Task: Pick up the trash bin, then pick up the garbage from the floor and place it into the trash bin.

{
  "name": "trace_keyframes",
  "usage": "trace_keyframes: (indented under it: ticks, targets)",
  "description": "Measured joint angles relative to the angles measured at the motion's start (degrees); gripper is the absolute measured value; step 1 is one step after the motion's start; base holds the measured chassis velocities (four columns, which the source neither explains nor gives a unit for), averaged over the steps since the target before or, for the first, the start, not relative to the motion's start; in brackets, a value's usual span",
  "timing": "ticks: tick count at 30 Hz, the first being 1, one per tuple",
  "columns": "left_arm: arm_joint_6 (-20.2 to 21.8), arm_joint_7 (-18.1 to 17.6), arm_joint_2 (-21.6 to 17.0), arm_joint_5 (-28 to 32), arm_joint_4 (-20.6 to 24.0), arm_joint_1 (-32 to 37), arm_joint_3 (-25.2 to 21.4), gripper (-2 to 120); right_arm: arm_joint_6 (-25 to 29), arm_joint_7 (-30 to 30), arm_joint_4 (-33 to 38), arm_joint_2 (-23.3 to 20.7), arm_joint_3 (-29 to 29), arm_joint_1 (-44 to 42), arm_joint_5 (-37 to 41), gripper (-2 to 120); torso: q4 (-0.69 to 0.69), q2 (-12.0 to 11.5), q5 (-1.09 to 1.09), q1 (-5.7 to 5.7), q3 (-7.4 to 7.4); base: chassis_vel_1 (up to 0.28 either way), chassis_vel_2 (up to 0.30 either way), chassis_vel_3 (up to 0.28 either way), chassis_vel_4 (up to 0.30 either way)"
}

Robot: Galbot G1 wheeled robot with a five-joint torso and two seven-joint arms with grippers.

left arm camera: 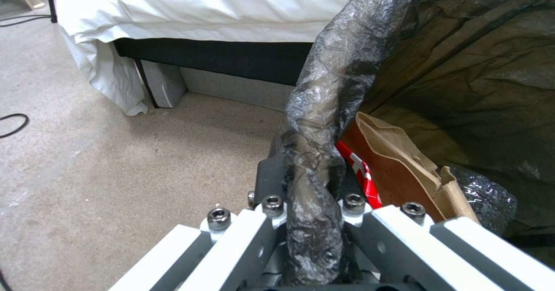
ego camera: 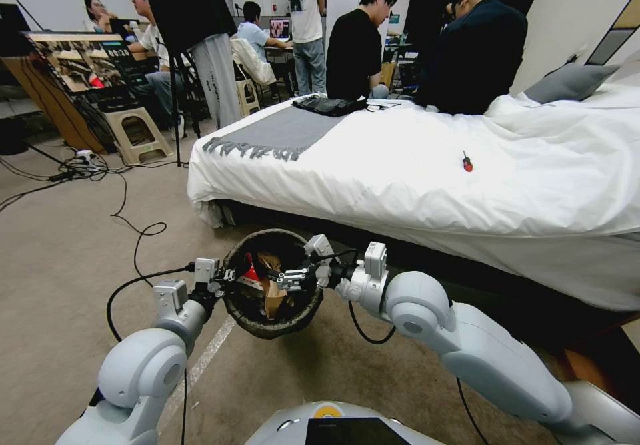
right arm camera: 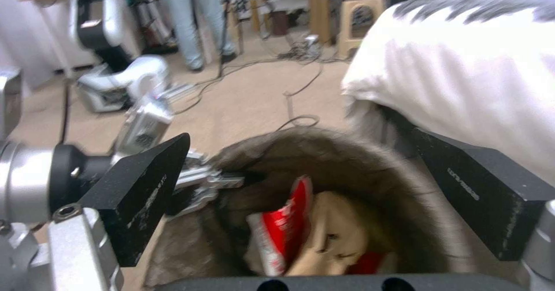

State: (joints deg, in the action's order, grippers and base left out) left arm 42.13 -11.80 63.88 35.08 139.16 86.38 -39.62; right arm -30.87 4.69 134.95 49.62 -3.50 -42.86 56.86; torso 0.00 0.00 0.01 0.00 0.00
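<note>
My left gripper pinches the trash bin rim at 9 o'clock, holding it above the floor beside the bed; my right gripper hangs spread wide over the garbage inside.

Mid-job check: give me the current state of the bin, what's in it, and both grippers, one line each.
trash bin: off the floor, held by its bag-lined rim, mouth open.
brown paper bag: inside the bin, standing on edge.
red-and-white packet: inside the bin, beside the paper bag.
left gripper: shut on the bin's rim, bag liner pinched between its fingers.
right gripper: open, over the bin's mouth, holding nothing.
</note>
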Motion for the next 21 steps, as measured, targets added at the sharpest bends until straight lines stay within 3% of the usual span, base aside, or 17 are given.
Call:
trace_keyframes:
  ticks: [3,12,17,21]
  targets:
    - [0.00,0.00,-0.14,0.00,0.32,0.20,-0.14,1,1.05,1.69,2.68,-2.36,2.80,-3.59,0.48,100,-0.01,0.00,0.00,0.00,0.00,0.000,0.000,0.000,0.000]
    - [0.00,0.01,-0.08,0.02,0.95,1.13,-0.81,1,5.32,8.99,6.47,-3.75,6.09,-8.26,-0.79,100,0.00,0.00,-0.01,0.00,0.00,0.000,0.000,0.000,0.000]
    - [0.00,-0.05,1.02,-0.40,2.28,2.82,-2.20,1,9.51,10.97,5.29,-3.70,12.92,-12.76,-4.12,100,0.03,0.00,0.00,0.00,0.00,0.000,0.000,0.000,0.000]
    - [0.00,-0.13,1.18,-0.45,2.62,2.95,-2.22,1,12.70,10.71,3.69,-2.72,20.87,-20.05,-11.62,100,0.00,0.00,0.00,0.00,0.00,0.000,0.000,0.000,0.000]
